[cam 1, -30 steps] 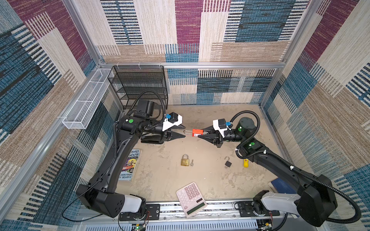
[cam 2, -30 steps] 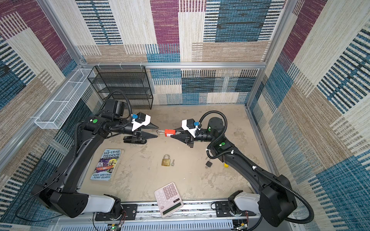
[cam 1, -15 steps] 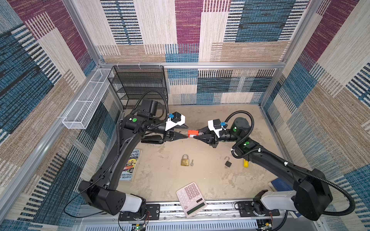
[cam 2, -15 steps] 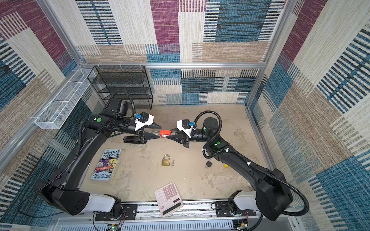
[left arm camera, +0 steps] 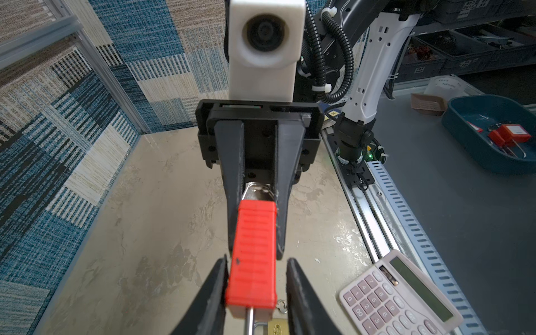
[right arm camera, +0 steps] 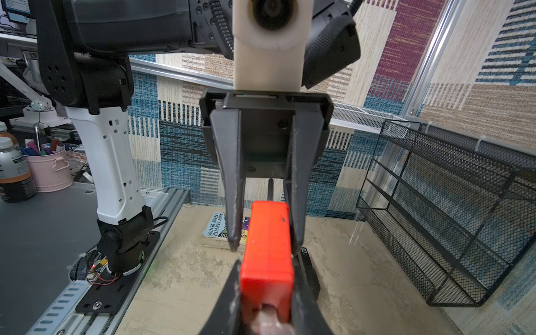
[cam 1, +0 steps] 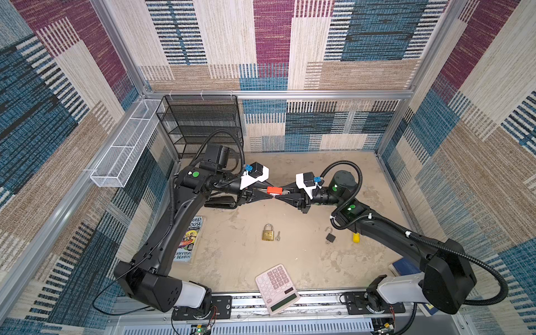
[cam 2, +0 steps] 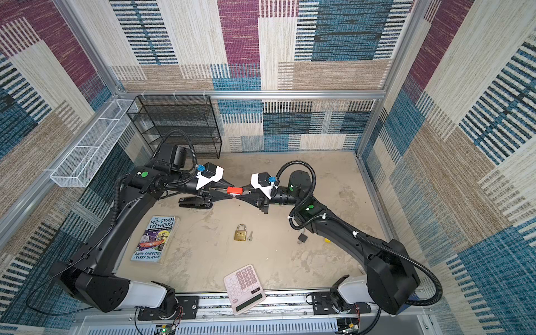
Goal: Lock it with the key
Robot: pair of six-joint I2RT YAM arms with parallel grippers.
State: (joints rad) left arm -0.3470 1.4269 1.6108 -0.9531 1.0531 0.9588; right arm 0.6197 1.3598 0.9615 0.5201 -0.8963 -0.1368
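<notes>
The red padlock (cam 1: 274, 190) hangs in the air over the far half of the worktop (cam 1: 232, 261), about midway between its left and right edges, lying level between the two hands. The right hand (cam 1: 282, 192) pinches the lock's body at the end where the silver key (left arm camera: 257, 193) sits, the key's head lying between its fingers. The left hand (cam 1: 267, 192) is slightly spread around the shackle end: in the left wrist view one of its fingers (left arm camera: 211, 295) lies against the red body and the other stands just clear of it.

A brass padlock (cam 1: 268, 233) lies near the middle of the worktop with a small key (cam 1: 278, 236) just beside it. A black padlock (cam 1: 330, 236) with its shackle open lies toward the right edge. A calculator (cam 1: 277, 288) overhangs the front edge and a book (cam 1: 190, 243) lies along the left edge.

A black mesh rack (cam 1: 203, 127) stands in the far left corner, and a white wire basket (cam 1: 127, 150) hangs on the left wall. Off the worktop, a teal bin (left arm camera: 478, 156) holds more red padlocks (left arm camera: 510, 134), and a pink bucket (right arm camera: 49, 177) holds markers (right arm camera: 43, 145).
</notes>
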